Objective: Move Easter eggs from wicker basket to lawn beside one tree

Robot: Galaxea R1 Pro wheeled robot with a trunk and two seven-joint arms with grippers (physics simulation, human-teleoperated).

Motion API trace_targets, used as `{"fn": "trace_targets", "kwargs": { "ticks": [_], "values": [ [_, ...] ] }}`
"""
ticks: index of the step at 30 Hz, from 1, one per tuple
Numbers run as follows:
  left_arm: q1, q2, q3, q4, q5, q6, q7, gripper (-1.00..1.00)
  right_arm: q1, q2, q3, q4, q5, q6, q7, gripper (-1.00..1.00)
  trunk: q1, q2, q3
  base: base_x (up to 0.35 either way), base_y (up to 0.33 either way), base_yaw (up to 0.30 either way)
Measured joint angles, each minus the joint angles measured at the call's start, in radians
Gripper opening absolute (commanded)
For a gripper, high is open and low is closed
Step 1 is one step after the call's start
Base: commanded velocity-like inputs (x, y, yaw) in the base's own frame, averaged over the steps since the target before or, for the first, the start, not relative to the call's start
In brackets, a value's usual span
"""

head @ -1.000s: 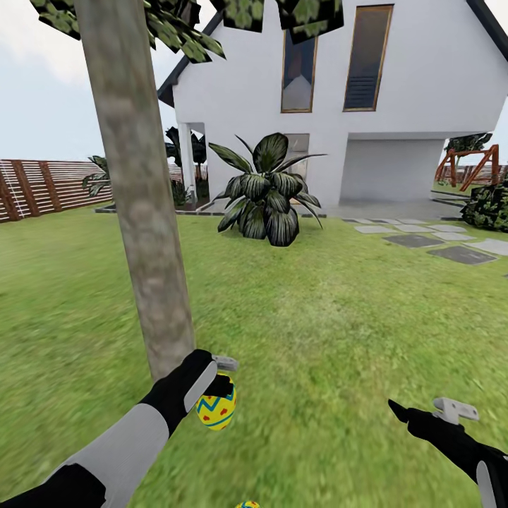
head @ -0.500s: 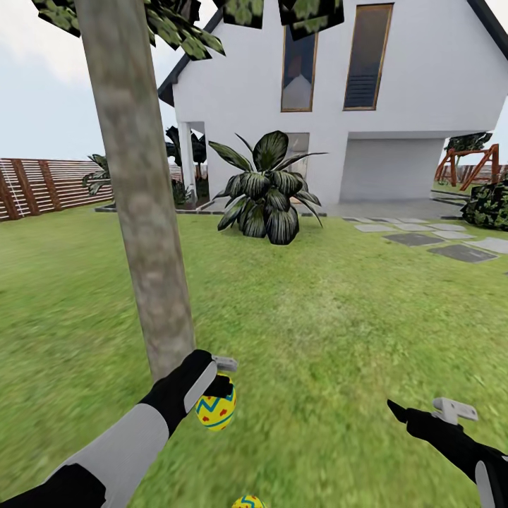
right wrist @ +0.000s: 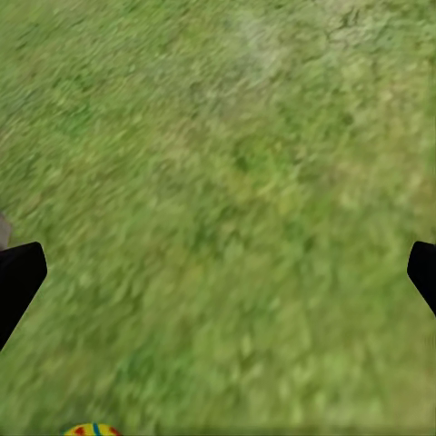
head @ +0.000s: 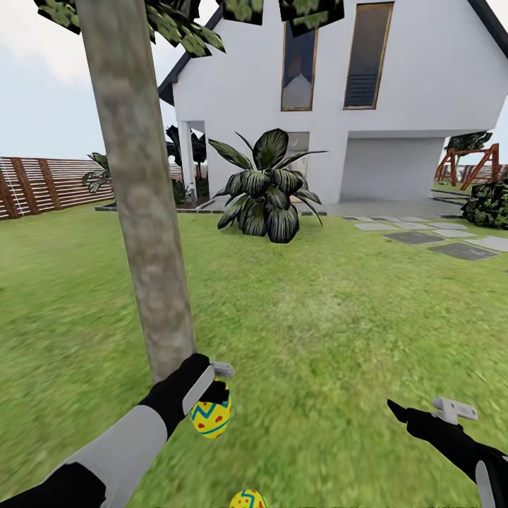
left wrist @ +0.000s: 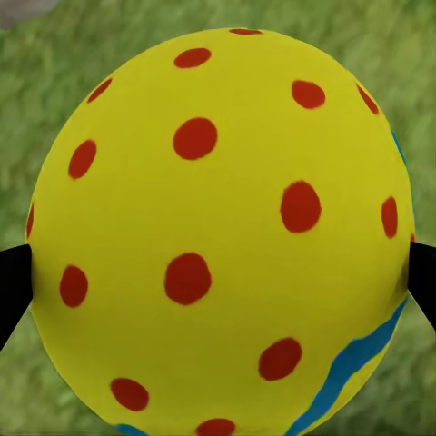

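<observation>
Green lawn: a wide flat stretch of grass across the garden, running from the near foreground back to the house and the fence.
White house: two-storey, with tall dark windows, standing at the far edge of the grass.
Tree: thick grey-brown mottled trunk rising from the grass at the robot's left, leaning slightly, with leaves at the top of the head view.
Fence: brown slatted wood along the far left side.
Shrub: broad dark striped leaves, in front of the house and well beyond the trunk.
Stepping stones: grey slabs set in the grass at the far right.
Left claw: clamped on one Easter egg, just beside the base of the trunk; in the left wrist view both black fingertips press against the egg's sides.
Right claw: hanging over bare grass at the robot's right, its fingers spread wide apart and holding nothing; the right wrist view shows the tips at opposite edges.
Held Easter egg: yellow with a blue zigzag band and red dots, above the grass near the foot of the tree.
Second Easter egg: lying on the lawn at the bottom edge of the head view, near the held one; also seen at the edge of the right wrist view.
</observation>
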Motion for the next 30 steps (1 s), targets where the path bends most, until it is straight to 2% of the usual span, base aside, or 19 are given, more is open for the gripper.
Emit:
{"fn": "trace_targets", "kwargs": {
  "ticks": [3,4,6,10,30],
  "values": [
    [0.000,0.003,0.006,0.002,0.000,0.001,-0.001,-1.00,0.000,0.003,0.004,-0.006,-0.002,0.002,0.001,1.00,0.012,-0.021,-0.009,0.000,0.000,0.000],
    [0.000,0.003,0.008,0.003,0.000,0.001,-0.002,-1.00,0.000,0.004,0.014,-0.008,-0.002,0.003,0.002,1.00,0.015,-0.028,-0.013,0.000,0.000,0.000],
    [0.000,0.004,0.010,0.003,0.000,0.001,-0.003,-1.00,0.000,0.005,0.062,-0.009,-0.001,0.007,0.001,1.00,0.023,-0.042,-0.019,0.000,0.000,0.000],
    [0.000,0.006,0.010,0.003,-0.001,0.001,-0.002,-1.00,0.000,0.005,0.083,-0.009,-0.002,0.008,0.001,1.00,0.038,-0.070,-0.031,0.000,0.000,0.000],
    [0.000,0.008,0.009,0.002,-0.003,0.018,-0.005,-1.00,0.000,0.005,0.087,-0.005,-0.001,0.008,0.000,1.00,0.115,-0.210,-0.094,0.000,0.000,0.000]
  ]
}}
